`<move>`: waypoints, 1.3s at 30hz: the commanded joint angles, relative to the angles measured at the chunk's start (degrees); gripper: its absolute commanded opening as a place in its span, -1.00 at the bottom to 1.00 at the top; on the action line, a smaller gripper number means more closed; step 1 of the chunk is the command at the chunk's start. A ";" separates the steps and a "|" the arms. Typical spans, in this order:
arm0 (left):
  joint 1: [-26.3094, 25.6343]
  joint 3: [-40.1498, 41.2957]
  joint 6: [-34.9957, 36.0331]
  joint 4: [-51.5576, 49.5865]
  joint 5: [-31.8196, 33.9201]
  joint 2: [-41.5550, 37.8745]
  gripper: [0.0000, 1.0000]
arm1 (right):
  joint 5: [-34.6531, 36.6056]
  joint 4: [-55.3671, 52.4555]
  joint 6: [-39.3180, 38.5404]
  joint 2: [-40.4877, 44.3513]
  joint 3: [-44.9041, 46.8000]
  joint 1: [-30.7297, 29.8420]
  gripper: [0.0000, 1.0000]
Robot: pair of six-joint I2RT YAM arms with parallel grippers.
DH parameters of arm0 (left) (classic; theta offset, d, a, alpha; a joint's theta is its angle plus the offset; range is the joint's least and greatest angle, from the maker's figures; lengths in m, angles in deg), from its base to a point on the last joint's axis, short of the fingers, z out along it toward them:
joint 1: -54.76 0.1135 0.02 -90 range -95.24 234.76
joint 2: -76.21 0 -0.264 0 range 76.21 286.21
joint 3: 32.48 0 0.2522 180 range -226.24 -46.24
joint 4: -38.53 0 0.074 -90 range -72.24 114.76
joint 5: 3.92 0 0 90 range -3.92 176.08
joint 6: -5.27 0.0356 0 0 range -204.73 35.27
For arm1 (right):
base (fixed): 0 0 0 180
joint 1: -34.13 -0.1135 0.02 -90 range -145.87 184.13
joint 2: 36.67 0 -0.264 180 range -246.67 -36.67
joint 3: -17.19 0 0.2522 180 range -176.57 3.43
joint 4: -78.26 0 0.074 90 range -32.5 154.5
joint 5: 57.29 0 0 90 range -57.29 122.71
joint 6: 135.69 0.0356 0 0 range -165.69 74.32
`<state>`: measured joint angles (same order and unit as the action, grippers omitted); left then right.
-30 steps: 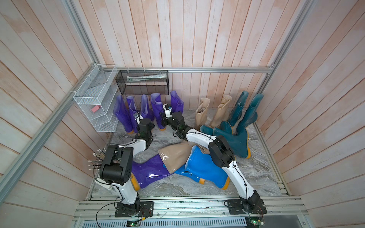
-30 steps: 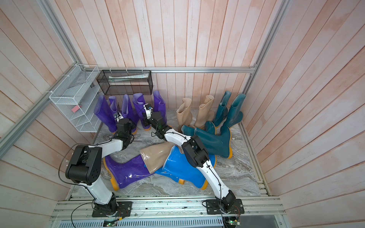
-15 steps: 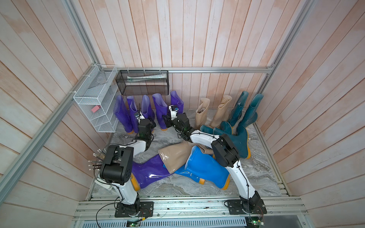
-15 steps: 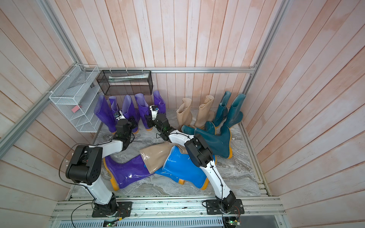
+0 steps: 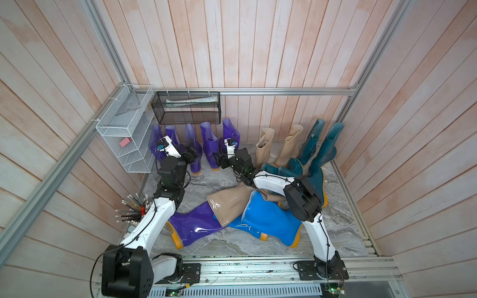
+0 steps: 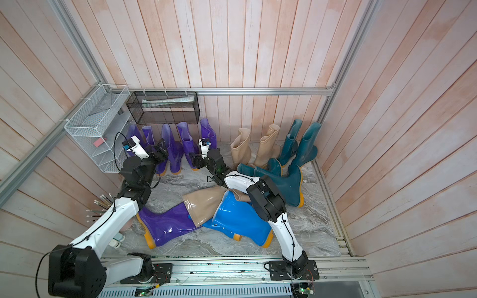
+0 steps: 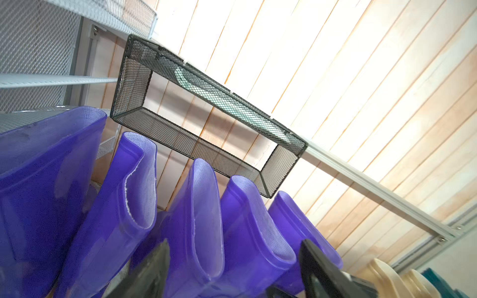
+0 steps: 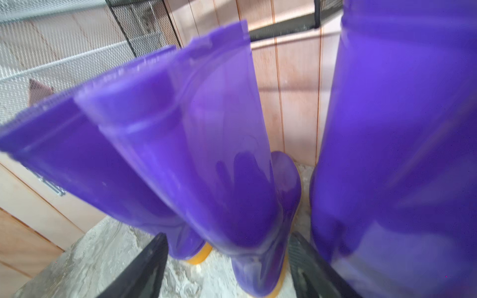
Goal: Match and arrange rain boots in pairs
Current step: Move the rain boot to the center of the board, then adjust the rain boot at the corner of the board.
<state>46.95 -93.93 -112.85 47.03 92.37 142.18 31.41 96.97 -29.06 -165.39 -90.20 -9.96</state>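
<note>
Left wrist view: left gripper (image 7: 235, 245) has its jaws spread wide, w/ the tall shafts of the purple boots (image 7: 201, 219) betw. its fingers (image 7: 154, 268); no squeeze visible. Right wrist view: right gripper (image 8: 227, 236) is likewise spread, jaws either side of the heel of an upright purple boot (image 8: 240, 180) w/ orange sole (pic is blurry, so contact is unclear). In both top views the five purple boots stand in a row at the back wall, under the black mesh basket (image 5: 185, 121), and both grippers sit right at that row. Next along the wall are the beige pair (image 5: 264, 149), upright, then the teal pair (image 5: 329, 147), upright in the corner. Two more teal boots (image 5: 316, 180) lie tipped just in front. Front-centre heap on the marble floor (image 5: 343, 227): fallen purple boot (image 5: 196, 227) on its side, fallen beige boot (image 5: 229, 206) across its shaft, blue boots (image 5: 268, 222) touching both, partly under the right arm.
</note>
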 commanded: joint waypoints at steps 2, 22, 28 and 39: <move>0.10 3.34 2.21 -11.07 -2.16 -9.55 0.61 | 2.83 -1.03 -2.45 3.68 4.54 -0.73 0.56; 0.67 10.74 8.28 -13.91 0.07 -22.57 0.63 | -0.65 -15.28 -8.01 -19.05 -25.96 -2.05 0.02; 1.36 10.88 6.55 -13.48 -1.61 -22.17 0.63 | -6.11 -17.78 -4.77 -26.11 -38.45 -1.57 -1.00; 4.01 11.26 3.59 -12.41 -5.64 -21.28 0.61 | -13.06 -14.22 4.34 -25.63 -38.12 -0.64 -0.71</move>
<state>50.64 -83.54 -108.45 33.37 88.78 120.72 21.40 81.45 -27.36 -191.08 -127.62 -10.38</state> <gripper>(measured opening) 0.806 0.118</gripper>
